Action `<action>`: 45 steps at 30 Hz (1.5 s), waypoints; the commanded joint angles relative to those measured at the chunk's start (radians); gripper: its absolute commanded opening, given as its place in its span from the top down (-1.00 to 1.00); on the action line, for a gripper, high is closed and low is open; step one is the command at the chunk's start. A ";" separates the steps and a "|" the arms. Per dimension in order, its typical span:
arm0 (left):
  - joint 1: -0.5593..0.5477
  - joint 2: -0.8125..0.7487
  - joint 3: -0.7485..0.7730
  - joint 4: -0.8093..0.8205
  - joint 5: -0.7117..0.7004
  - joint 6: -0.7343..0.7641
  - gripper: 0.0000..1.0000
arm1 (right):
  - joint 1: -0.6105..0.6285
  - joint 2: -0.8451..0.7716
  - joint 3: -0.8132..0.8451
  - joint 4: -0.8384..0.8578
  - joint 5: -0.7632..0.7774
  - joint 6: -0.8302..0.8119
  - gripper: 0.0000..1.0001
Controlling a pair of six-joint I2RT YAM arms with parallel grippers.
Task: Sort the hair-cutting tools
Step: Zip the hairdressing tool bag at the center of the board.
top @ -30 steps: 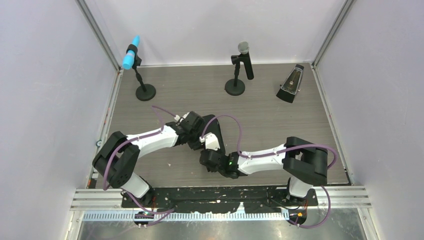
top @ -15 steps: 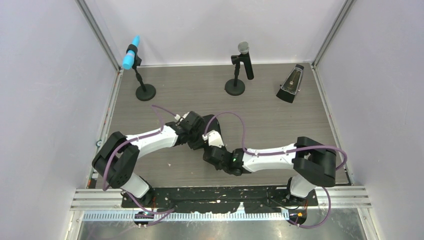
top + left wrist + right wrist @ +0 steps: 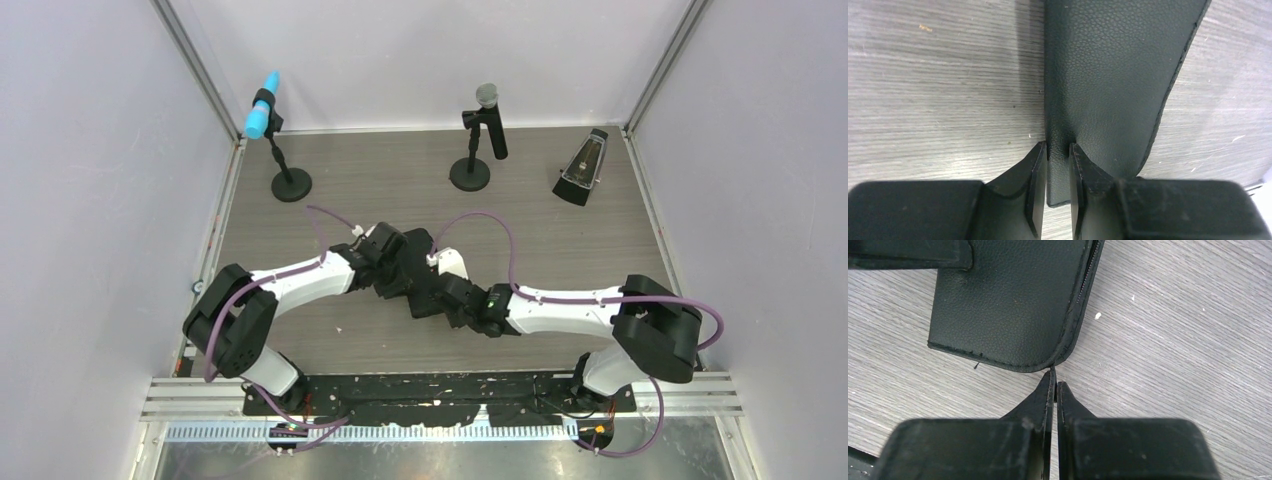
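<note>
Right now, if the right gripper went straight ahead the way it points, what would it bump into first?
The black zip case. Its rounded corner sits right in front of the shut tips of the right gripper, touching or nearly so; I cannot tell which.

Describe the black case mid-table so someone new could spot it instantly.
On the grey wood-grain table, look at the middle, where the two white arms meet. The flat black grained zip case lies there, one edge pinched between the fingers of the left gripper. Unlike the upright microphones on round bases at the back, it is a flat slab with rounded corners.
</note>
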 commanded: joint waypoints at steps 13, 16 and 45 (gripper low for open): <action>0.137 -0.228 -0.086 -0.139 -0.099 0.145 -0.60 | 0.037 0.071 0.088 0.105 -0.175 0.013 0.89; 0.144 -0.390 -0.211 -0.104 -0.098 0.020 -0.73 | 0.069 0.129 0.156 0.131 -0.189 0.029 0.89; 0.092 -0.467 -0.430 0.080 0.033 -0.195 0.86 | 0.083 0.160 0.120 0.149 -0.076 0.005 0.90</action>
